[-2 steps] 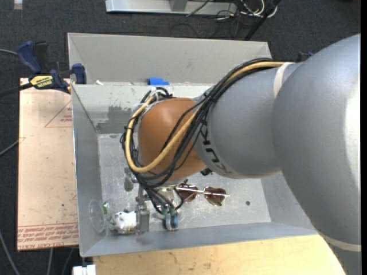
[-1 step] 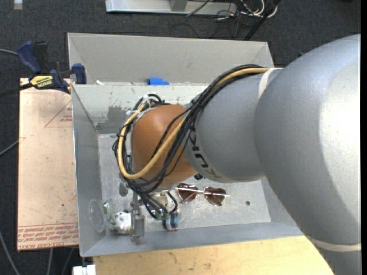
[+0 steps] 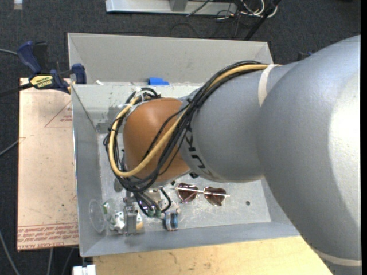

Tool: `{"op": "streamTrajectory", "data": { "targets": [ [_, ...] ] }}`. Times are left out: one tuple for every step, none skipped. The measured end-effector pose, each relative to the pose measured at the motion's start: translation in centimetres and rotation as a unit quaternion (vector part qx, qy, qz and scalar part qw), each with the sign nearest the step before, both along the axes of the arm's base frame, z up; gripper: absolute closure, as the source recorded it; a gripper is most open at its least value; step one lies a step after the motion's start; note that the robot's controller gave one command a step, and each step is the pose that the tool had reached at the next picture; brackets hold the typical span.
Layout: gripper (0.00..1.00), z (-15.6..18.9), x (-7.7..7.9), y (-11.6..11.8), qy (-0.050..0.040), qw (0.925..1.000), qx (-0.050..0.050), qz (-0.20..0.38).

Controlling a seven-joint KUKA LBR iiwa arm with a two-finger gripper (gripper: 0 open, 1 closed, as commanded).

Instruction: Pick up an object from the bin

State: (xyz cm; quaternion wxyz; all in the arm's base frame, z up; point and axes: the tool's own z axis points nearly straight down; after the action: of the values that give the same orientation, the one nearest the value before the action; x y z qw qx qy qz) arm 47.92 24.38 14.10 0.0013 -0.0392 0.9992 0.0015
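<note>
My gripper [image 3: 133, 212] is low in the bin's front left part, under the arm's wrist. Just left of it lies a small white and green thing [image 3: 118, 222], touching or nearly touching it. A clear plastic cup [image 3: 96, 215] lies on its side farther left, by the bin's left wall. A small blue and grey piece [image 3: 171, 222] sits just right of the gripper. A pair of sunglasses with reddish-brown lenses [image 3: 200, 194] lies open on the floor to the right.
A blue object [image 3: 158, 82] shows at the back wall, just clear of the arm. The arm, with its orange cover and looped cables, hides the bin's middle and right. The front wall stands close below the gripper.
</note>
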Motion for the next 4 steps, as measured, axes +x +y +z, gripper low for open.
{"op": "streamTrajectory", "data": {
  "targets": [
    [0.00,-6.1,0.4,-1.1,-0.0030,0.9978,0.000,0.067],
    [1.00,-8.0,0.3,-1.2,-0.0044,0.9944,0.001,0.105],
    [1.00,-7.8,0.2,-1.3,-0.0025,0.9940,0.000,0.110],
    [1.00,-7.5,0.1,-1.3,0.0005,0.9938,-0.001,0.111]
  ]
}}
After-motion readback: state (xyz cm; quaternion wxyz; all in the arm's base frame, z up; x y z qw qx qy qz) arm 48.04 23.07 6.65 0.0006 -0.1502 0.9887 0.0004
